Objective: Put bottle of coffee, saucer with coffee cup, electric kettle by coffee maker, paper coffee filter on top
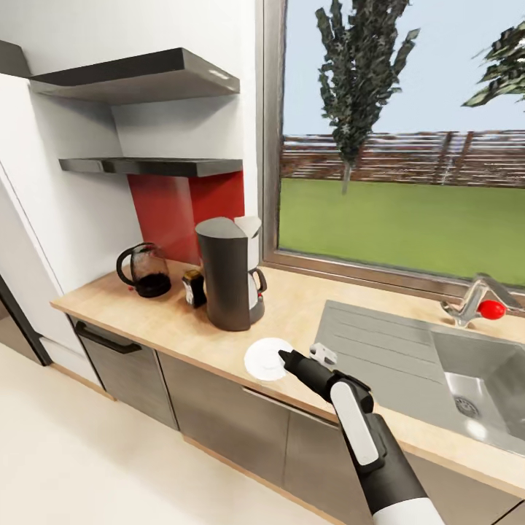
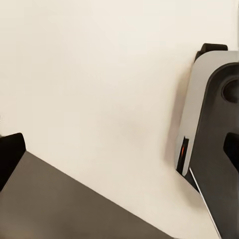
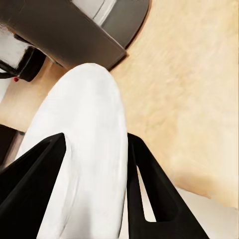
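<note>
On the left of the countertop point(image 1: 306, 306): kettle point(image 1: 144, 270) standing near the wall, well left of the coffee maker point(image 1: 230, 273). Bottle point(image 1: 194, 288) just beside the maker's left flank, on the counter already. Shelf point(image 1: 153, 166) above, bare. Maker upright near the middle, pale paper filter on top, at its right side.

Further right, near the counter's front edge: saucer point(image 1: 267, 359), flat or close to it, in front of the maker and a little right. Right gripper point(image 1: 285, 357) at the saucer's rim; in the right wrist view, dark fingers point(image 3: 35, 174) either side of the white saucer point(image 3: 82, 159), jaws closed onto its edge, so apparently gripping it. Maker's base point(image 3: 74, 25) just beyond in that view. Small pale object point(image 1: 324, 354) beside the gripper, too unclear to name. Sink point(image 1: 467, 372) at far right.

Left gripper: floor and robot body in the left wrist view, jaw state impossible to tell.

Judged progress: maker kept, bottle placed, kettle arguably near enough. Saucer being set down beside the maker, release not yet done. Left to do: cup onto saucer; filter already on maker, cup not identifiable here.
</note>
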Controlling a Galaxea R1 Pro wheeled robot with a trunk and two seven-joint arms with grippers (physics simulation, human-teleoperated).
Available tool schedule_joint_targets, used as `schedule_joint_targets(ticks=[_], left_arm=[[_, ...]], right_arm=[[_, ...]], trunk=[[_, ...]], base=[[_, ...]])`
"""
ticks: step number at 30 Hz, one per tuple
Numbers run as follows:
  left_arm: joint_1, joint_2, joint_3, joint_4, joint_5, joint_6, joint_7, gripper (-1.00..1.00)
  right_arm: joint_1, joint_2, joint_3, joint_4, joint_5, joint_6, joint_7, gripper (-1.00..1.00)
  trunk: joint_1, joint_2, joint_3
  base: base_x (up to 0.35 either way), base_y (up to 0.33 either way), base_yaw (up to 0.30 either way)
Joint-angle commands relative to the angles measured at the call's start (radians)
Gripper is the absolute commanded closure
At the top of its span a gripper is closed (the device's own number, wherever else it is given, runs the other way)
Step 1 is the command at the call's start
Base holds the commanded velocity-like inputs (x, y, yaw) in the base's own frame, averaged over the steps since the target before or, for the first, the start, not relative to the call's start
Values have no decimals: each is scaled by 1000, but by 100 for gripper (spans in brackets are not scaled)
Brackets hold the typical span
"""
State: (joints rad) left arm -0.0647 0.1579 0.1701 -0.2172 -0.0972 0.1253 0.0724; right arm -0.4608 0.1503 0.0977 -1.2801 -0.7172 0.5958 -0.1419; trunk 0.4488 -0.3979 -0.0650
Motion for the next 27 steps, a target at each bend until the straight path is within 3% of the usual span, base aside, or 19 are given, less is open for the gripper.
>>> schedule_joint_targets(ticks=[1,10,18,27], left_arm=[[0,0,8,-2,-10,5,0,-100],[0,-1,9,-2,-12,2,0,-100],[0,-1,9,-2,-10,3,0,-100],[0,0,9,-2,-10,4,0,-100]], right_arm=[[-1,0,1,4,-11,2,-10,100],[-1,0,0,85,-10,2,-12,100],[-1,4,1,184,-11,1,-14,100],[-1,8,2,204,-10,0,-15,100]], trunk=[[1,-2,-2],[1,-2,-2],[1,-2,-2],[1,-2,-2]], base=[[333,0,0],[283,0,0],[29,0,0],[0,0,0]])
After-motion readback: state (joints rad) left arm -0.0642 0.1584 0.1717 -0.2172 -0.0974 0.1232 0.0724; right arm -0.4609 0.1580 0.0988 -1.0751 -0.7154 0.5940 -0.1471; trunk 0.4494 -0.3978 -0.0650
